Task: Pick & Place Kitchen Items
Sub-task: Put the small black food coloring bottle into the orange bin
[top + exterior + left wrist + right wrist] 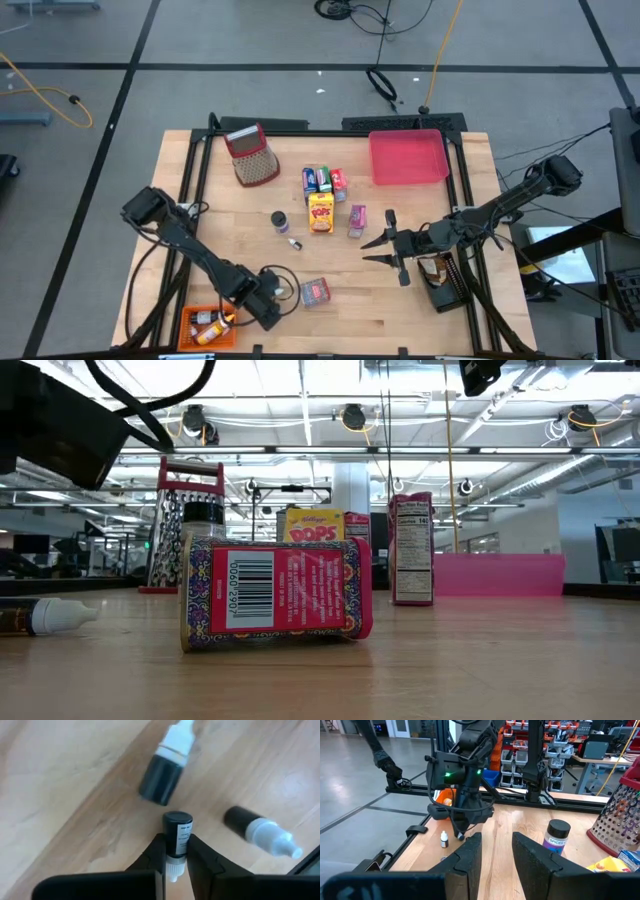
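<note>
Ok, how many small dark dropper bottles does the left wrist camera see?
3. One bottle is clamped between the left gripper's fingers; a second bottle lies just beyond; a third bottle lies aside. More may be outside this view.

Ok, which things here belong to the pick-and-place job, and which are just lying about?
Job: dark bottle pinched in the left gripper; two loose bottles; orange tray.
Lying about: grater; pink tray; cereal box; red box; pink packet; spice jar. The right gripper waits open and empty mid-table.
</note>
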### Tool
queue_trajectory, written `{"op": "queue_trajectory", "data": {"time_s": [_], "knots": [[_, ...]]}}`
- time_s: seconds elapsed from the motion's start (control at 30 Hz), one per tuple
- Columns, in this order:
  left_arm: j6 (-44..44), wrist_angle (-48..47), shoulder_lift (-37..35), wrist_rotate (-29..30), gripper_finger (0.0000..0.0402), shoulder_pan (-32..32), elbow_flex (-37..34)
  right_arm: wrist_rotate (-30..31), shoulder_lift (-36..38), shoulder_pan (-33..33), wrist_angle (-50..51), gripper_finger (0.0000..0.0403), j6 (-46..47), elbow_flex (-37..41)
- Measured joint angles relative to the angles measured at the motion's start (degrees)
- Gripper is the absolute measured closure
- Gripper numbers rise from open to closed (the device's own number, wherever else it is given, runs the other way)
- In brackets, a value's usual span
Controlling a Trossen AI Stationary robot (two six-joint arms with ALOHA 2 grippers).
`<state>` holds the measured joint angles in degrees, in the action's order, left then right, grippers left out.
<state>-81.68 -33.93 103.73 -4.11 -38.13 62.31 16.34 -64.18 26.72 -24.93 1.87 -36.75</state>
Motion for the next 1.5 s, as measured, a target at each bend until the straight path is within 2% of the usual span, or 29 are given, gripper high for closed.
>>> {"op": "queue_trajectory", "data": {"time_s": [0.27,0.5,0.6,0.97,1.17,1.5], "knots": [[1.1,-4.2,-6.9,-0.4,0.037,0.7,0.0,0.0,0.0,0.0,0.1,0.0303,0.0,0.0],[-2.9,-7.0,-12.4,-7.7,0.0365,-2.7,0.1,0.0,0.0,0.0,0.4,0.0303,-0.8,0.0],[-7.4,-6.9,-13.9,-9.4,0.0368,-4.8,0.1,0.0,0.0,0.0,0.4,0.0303,-0.9,0.0],[-27.5,-10.5,-14.2,-9.3,0.0363,-16.4,0.1,0.0,0.0,0.0,0.4,0.0303,-1.1,0.0],[-34.9,-11.0,-14.2,-6.5,0.0326,-19.9,0.1,0.0,0.0,0.0,0.4,0.0303,-1.1,0.0],[-38.9,-13.7,-14.2,-5.5,0.0268,-20.5,0.1,0.0,0.0,0.0,0.4,0.0303,-1.1,0.0]]}}
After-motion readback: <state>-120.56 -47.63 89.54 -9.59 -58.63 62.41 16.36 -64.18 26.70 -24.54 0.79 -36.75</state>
